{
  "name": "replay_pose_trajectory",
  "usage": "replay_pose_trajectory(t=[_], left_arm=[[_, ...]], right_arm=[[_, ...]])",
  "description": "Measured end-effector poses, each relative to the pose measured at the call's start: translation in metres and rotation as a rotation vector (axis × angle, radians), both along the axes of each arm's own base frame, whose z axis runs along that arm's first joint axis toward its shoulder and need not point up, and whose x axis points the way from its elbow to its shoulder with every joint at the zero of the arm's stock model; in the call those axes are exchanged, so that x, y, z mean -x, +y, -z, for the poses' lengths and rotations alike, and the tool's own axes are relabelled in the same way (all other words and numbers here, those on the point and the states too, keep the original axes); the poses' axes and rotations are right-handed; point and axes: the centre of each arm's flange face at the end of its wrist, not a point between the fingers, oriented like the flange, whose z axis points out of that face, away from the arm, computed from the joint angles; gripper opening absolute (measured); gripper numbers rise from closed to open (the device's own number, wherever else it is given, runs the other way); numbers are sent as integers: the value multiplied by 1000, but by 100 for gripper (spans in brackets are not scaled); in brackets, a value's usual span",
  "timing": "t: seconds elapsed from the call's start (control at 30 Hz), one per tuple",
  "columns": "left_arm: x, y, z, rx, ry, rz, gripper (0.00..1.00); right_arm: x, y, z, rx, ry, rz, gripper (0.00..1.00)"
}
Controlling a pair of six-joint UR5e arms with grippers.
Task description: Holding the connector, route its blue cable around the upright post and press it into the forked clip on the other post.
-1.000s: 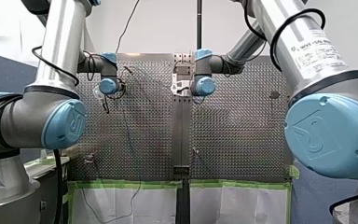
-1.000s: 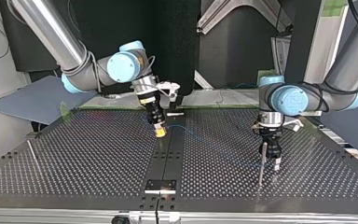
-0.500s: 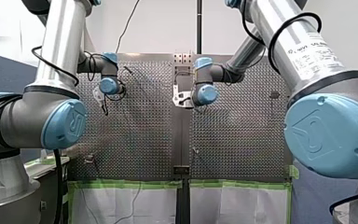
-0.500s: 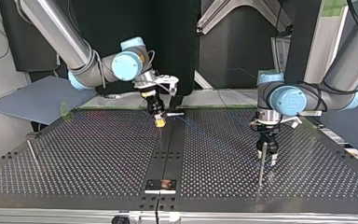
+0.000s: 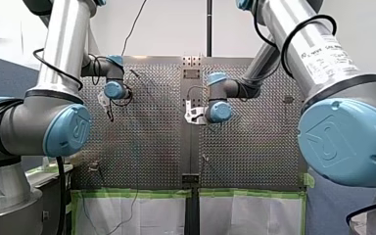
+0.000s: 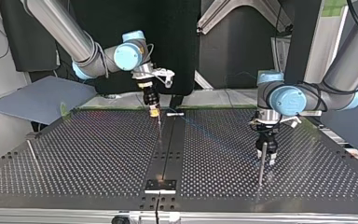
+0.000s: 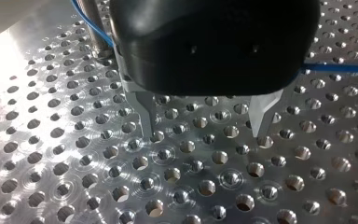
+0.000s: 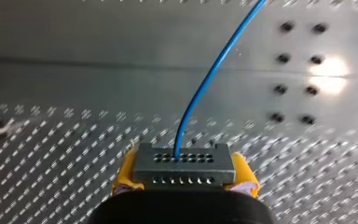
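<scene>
Right gripper [image 8: 184,179] pinches the grey rectangular multi-hole connector [image 8: 184,161] between its yellow pads [image 8: 123,179]; the thin blue cable [image 8: 214,60] runs ahead.

Upright post [image 6: 260,173] stands just beside my left gripper [image 6: 267,157] in the top view and blocks a sideways pass there. Blue cable [image 7: 338,69] comes off that post behind the gripper body in the left wrist view. It runs low across the perforated table [image 7: 74,140] toward my right gripper [image 6: 154,112], so the lane between the two arms is barred low down. Left fingers stand apart over bare table, free gap between them. Wide open table at the top view's left, up to a thin post [image 6: 31,152] near that edge. Near edge passable too, only a small plate [image 6: 160,185] lying on the dark centre strip [image 6: 168,149].
</scene>
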Motion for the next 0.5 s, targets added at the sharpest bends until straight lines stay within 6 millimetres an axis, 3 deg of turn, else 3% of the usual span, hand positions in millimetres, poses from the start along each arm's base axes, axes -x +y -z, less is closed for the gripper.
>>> replay_pose_trajectory(t=[0.5], left_arm=[[0, 0, 0, 0, 1, 0, 100]], right_arm=[[53, -2, 109, -80, 85, 172, 0]])
